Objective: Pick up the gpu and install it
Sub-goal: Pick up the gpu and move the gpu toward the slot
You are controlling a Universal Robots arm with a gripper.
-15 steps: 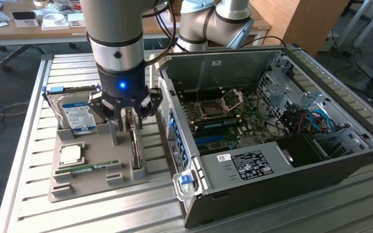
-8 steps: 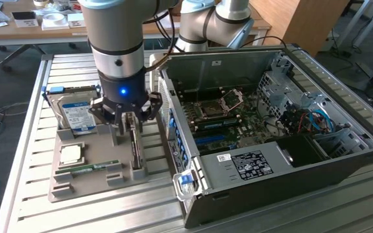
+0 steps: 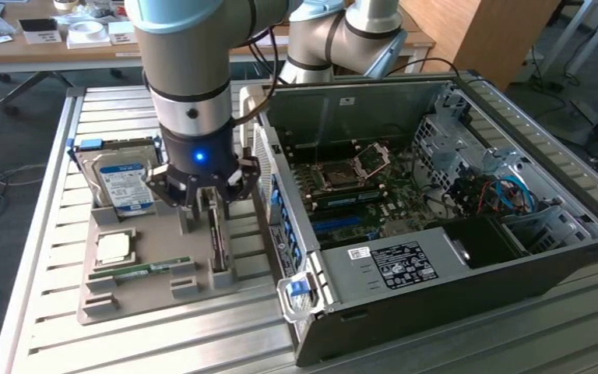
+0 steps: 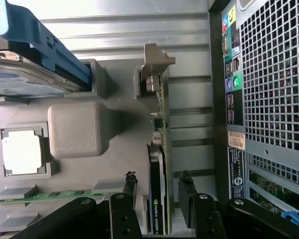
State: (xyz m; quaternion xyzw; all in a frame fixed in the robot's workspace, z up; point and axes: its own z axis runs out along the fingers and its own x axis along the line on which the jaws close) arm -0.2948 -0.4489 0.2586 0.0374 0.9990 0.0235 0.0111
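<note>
From my station I see the gripper [image 3: 208,204] low over the grey holder tray [image 3: 143,300], in the left-centre of the exterior frame, with the arm standing nearly straight up above it. The gpu [image 3: 217,240] stands on its long edge in a slot of that tray, on the side nearest the open computer case [image 3: 466,257], which fills the exterior view's right. On the wrist camera the two black fingers [image 4: 131,185] are apart and straddle the card, one on each face, with a sliver of daylight on both sides (so no grip on it as far as I can see). The card's black block lies between the fingers, and its green board runs on to the metal end bracket [image 4: 152,62] at the far end of the slot. Elsewhere in the tray sit a hard drive [image 3: 122,183] with a blue-white label, a square processor chip [image 3: 115,248] and a narrow green RAM stick [image 3: 138,272]. Everything rests on a slatted metal table [image 3: 102,109].
</note>
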